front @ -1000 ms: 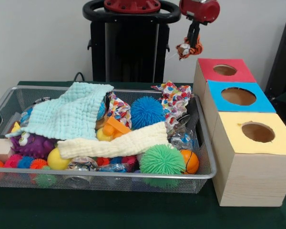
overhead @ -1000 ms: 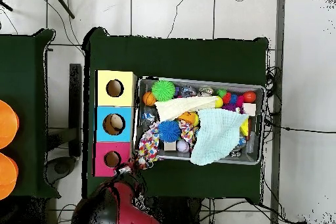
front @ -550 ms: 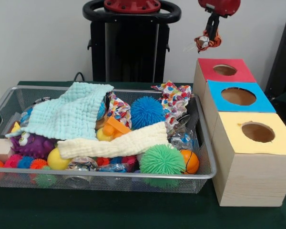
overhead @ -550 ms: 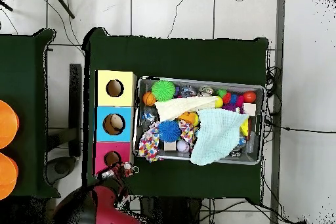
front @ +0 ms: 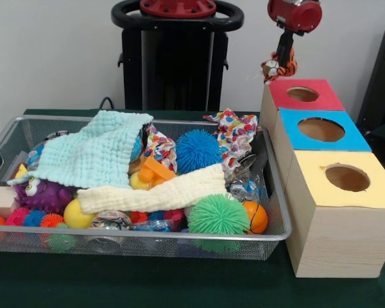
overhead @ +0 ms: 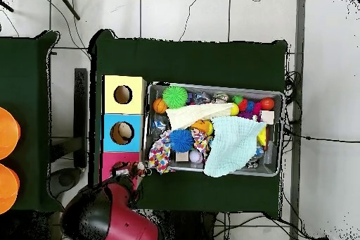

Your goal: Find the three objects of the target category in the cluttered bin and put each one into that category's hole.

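Observation:
My gripper hangs from the red arm above the back left corner of the red-topped box, shut on a small orange and black striped tiger toy. The toy dangles just left of the red box's round hole, a little above the lid. In the overhead view the arm covers most of the red box and hides its hole; the toy shows at the arm's tip. A wire bin full of toys and cloths stands beside the boxes.
A blue-topped box and a yellow-topped box stand in line with the red one, each with a round hole. The bin holds a mint cloth, a cream cloth, spiky balls and a patterned cloth.
The gripper has carried the tiger toy rightward from beside the bin's corner to the red box, rising on the way and then dropping slightly. The arm now covers the red hole from above.

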Controlling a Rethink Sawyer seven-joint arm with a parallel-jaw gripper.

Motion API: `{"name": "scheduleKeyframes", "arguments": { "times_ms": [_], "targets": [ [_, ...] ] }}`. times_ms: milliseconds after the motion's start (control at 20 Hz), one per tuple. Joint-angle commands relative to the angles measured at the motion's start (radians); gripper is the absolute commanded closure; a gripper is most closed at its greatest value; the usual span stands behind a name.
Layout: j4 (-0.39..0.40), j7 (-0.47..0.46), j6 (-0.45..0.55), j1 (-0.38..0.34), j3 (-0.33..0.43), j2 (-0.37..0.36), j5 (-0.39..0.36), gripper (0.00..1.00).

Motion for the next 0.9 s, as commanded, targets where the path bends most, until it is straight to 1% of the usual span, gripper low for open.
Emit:
{"name": "scheduleKeyframes", "arguments": {
  "times_ms": [50, 200, 500, 900],
  "targets": [
    [-0.062, 0.302, -0.062, 0.007, 0.104, 0.084, 0.094, 1.0],
    [-0.094, 0.328, -0.036, 0.052, 0.081, 0.113, 0.119, 1.0],
    [-0.131, 0.362, -0.019, 0.112, 0.045, 0.171, 0.175, 1.0],
    [-0.15, 0.373, -0.056, 0.133, 0.071, 0.221, 0.237, 1.0]
  ]
}}
